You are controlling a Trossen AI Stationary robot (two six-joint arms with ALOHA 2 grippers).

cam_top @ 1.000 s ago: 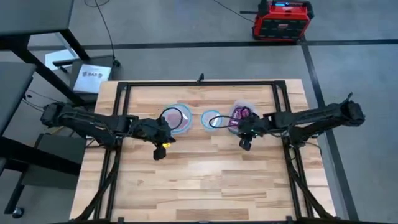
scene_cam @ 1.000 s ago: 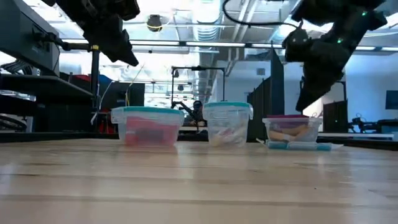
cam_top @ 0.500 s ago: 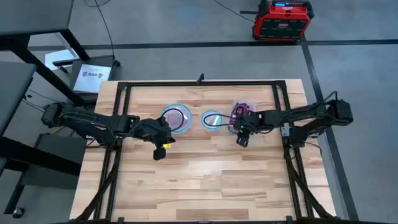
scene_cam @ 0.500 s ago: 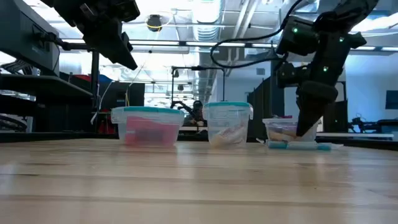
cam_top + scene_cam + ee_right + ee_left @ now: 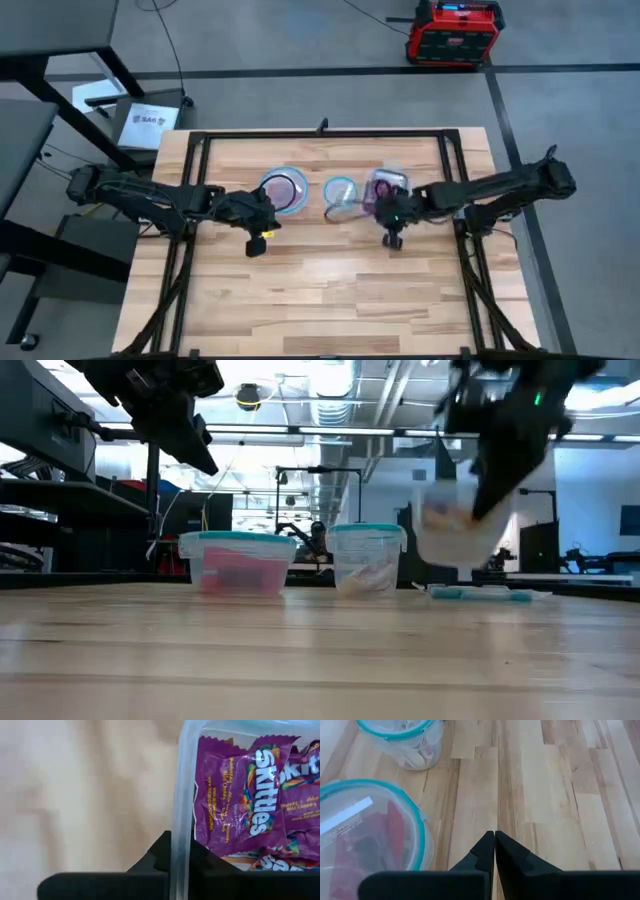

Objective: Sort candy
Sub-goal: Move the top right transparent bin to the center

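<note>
Purple candy packets lie in a clear rectangular container, which hangs above the table with my right gripper shut on it. A blue-rimmed round container holds red candy. A smaller round container holds pale sticks. Both stand on their bases at the table's middle. My left gripper is shut on nothing, above the wood near the red one. My right gripper pinches the rectangular container's clear side wall at the rim, one finger inside and one outside. The fingers come from above, slanting down. The container is lifted clear of the table and tilted, with the purple packets still in it.
A flat blue-edged lid lies on the table under the lifted container. Bare wood spreads over the near half of the table. Black frame bars run along the far edge and both sides.
My right gripper has dropped to the rectangular container, taken hold of its wall and raised it off the table. The container stood on its lid before and now hangs tilted above it.
</note>
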